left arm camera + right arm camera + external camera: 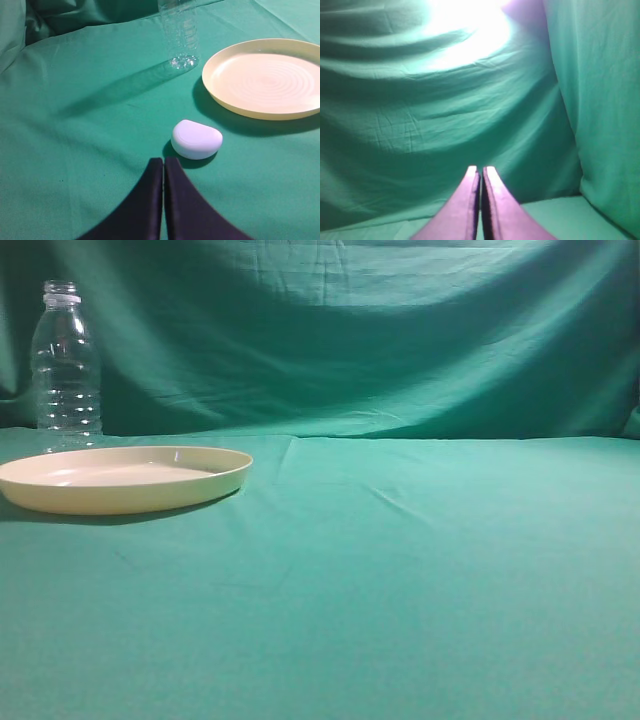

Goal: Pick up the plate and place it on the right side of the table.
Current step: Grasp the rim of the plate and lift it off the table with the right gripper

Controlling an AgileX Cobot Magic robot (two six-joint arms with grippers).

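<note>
The cream-yellow round plate lies flat on the green table at the left of the exterior view. It also shows in the left wrist view at the upper right. My left gripper is shut and empty, low over the cloth, short of the plate and to its left. My right gripper is shut and empty and faces the green backdrop; the plate is not in its view. Neither gripper shows in the exterior view.
A clear ribbed plastic bottle stands upright behind the plate; it also shows in the left wrist view. A small white rounded object lies on the cloth just ahead of my left gripper. The wrinkled green backdrop closes the far side.
</note>
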